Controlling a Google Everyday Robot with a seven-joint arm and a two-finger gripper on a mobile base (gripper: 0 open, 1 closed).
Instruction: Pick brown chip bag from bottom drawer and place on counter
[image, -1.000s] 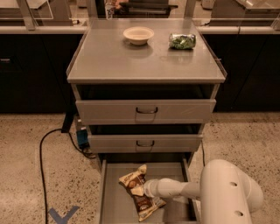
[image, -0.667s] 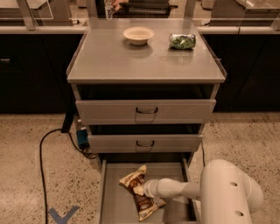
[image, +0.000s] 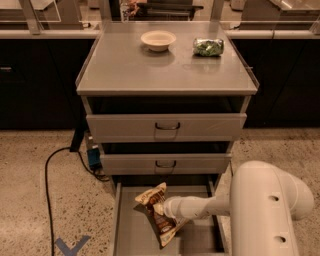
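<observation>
Gripper (image: 164, 210) against brown chip bag (image: 149, 198)

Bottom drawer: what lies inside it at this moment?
Inside the bottom drawer lies the brown chip bag, with the gripper at its middle. The floor under the bag and the arm is covered.

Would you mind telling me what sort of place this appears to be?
Probably a break-room or test kitchen: long worktops behind, a bowl and drink can on the counter, speckled floor. The claw is at the brown chip bag in the bottom drawer.
</observation>
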